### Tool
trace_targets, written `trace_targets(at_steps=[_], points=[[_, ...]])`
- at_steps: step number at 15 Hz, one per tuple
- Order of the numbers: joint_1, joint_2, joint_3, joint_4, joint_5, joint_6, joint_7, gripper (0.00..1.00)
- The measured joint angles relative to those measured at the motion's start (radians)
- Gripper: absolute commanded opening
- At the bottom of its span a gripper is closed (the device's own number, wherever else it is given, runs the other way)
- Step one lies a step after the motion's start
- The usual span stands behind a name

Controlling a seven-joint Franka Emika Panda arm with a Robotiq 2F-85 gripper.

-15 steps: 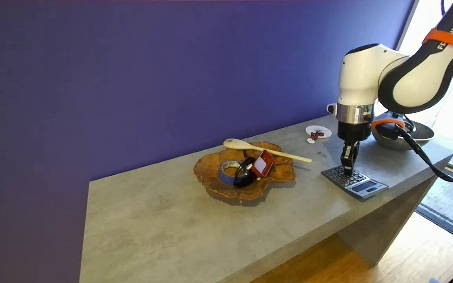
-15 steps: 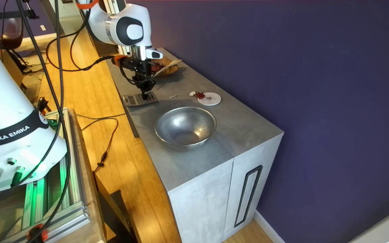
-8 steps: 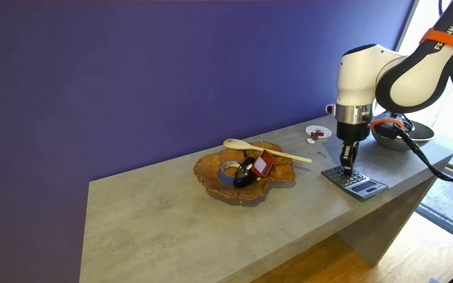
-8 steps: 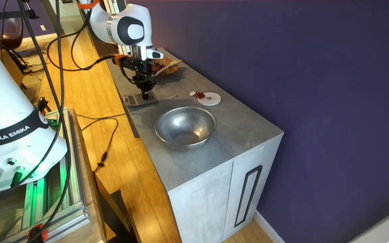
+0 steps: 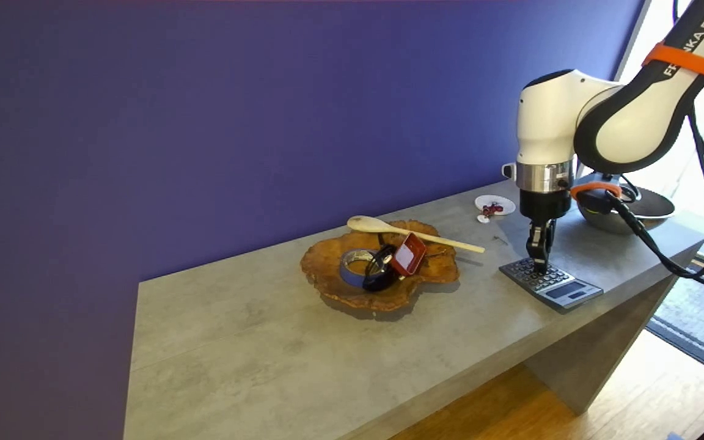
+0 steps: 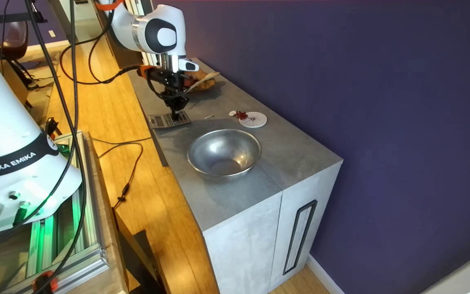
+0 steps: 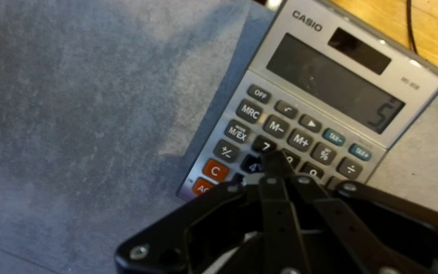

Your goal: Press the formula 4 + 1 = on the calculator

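While the Robotiq gripper points straight down at the end of the bent Franka Panda arm, its two fingers are brought fully together, side by side, with nothing held between them. Below lies the Casio calculator, flat on the grey counter, its display end near the long edge above the wooden floor. In both exterior views the fingertips are down at the keypad, though whether they touch a key or stand just above it I cannot tell. From the wrist they cover part of the number block, just beside the 4 key and the 7 key, so whatever key is directly beneath them is hidden. To the left of these, the orange C key is fully visible. The display shows a single 5 at its right-hand end. In an exterior view, a metal mixing bowl stands upright near the calculator, and a round white dish lies nearer the purple wall, with a small red object at its edge. Well apart from the bowl, a live-edge wooden tray carries a roll of blue tape, a tilted red box and a dark item too jumbled to name, while a wooden spoon lies across its wall side, the handle reaching past the rim.
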State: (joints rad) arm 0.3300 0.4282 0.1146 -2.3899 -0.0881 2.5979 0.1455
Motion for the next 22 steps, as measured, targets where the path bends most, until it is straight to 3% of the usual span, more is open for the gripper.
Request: trace_targets(at_steps=[22], points=[[0.0, -0.05, 0.002, -0.021, 0.0, 0.044, -0.003, 0.0]])
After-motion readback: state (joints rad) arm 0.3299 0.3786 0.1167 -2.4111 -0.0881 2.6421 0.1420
